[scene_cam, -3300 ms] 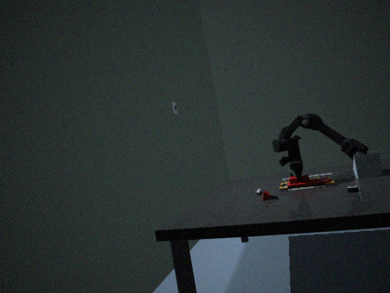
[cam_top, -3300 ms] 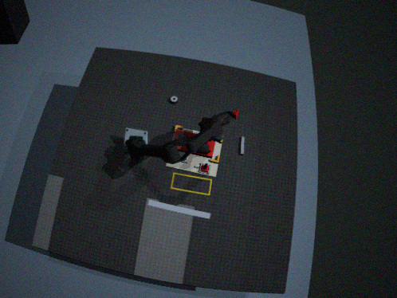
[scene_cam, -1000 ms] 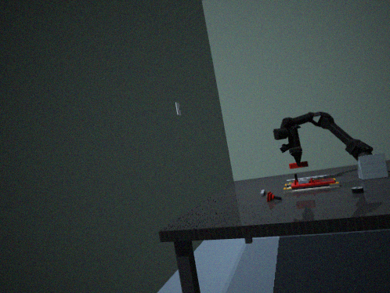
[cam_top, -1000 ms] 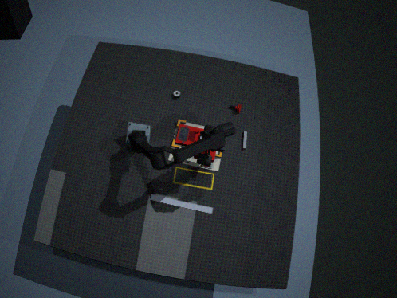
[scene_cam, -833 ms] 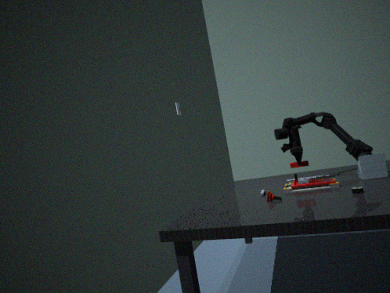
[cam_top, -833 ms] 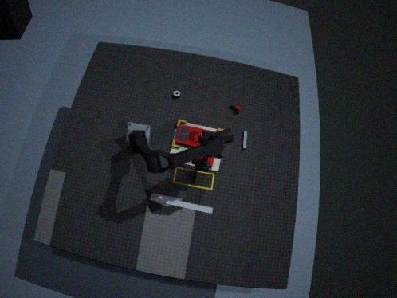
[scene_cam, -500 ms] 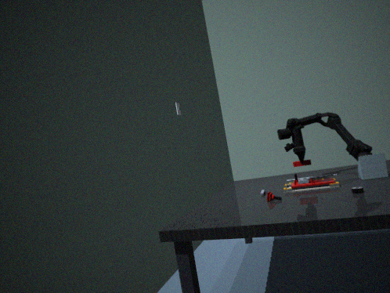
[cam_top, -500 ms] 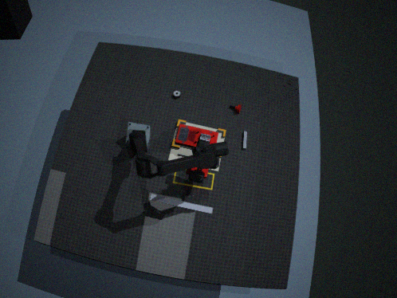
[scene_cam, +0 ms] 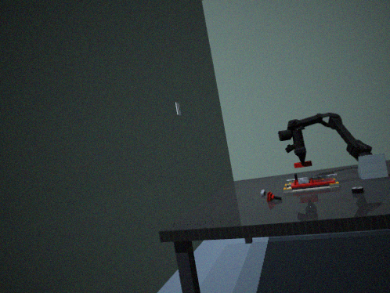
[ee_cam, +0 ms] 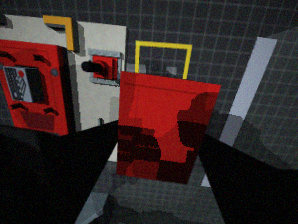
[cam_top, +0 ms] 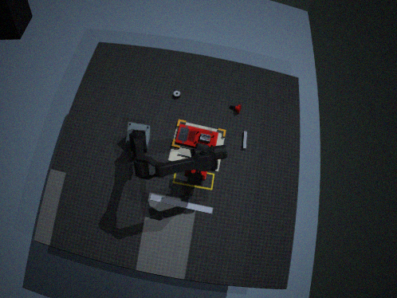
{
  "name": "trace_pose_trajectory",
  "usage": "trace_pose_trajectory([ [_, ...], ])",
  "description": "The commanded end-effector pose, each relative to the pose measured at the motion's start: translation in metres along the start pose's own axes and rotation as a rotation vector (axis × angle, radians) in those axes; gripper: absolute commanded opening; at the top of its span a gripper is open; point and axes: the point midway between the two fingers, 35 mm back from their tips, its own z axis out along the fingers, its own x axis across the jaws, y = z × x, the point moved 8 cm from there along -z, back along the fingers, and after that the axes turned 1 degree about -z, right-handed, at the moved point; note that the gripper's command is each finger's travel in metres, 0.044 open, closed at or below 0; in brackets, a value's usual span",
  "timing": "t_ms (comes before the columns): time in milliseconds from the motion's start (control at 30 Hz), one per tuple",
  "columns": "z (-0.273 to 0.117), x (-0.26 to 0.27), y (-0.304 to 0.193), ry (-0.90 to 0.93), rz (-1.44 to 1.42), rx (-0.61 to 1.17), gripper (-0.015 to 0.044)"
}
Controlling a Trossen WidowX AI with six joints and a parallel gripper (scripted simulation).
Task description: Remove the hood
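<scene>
The hood, a flat red panel [cam_top: 204,174] [scene_cam: 297,165] [ee_cam: 160,100], is held in the air, well above the table. My gripper [scene_cam: 303,162] [ee_cam: 159,130] is shut on it, one dark finger at each side in the wrist view. The marked area, a yellow outline [cam_top: 213,181] [ee_cam: 164,44], lies on the table; the hood hides its near part in the wrist view and overlaps its upper edge in the top view. The red toy car [cam_top: 187,135] [scene_cam: 321,182] [ee_cam: 57,95] has its grey engine exposed, apart from the hood.
A pale board [cam_top: 174,154] [ee_cam: 95,37] with orange corners bears the car and a black peg [ee_cam: 95,66]. A long pale strip [cam_top: 200,207] [ee_cam: 245,95] lies beyond the outline. A red cone [cam_top: 237,107] [scene_cam: 270,197], a short bar [cam_top: 245,139] and a ring [cam_top: 176,94] lie farther off.
</scene>
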Motion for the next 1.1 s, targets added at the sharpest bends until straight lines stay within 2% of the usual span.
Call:
trace_pose_trajectory([
  [0,0.003,0.001,0.000,-0.002,-0.007,-0.004,0.0000],
  [1067,0.034,0.001,0.001,-0.001,-0.007,-0.005,0.0000],
])
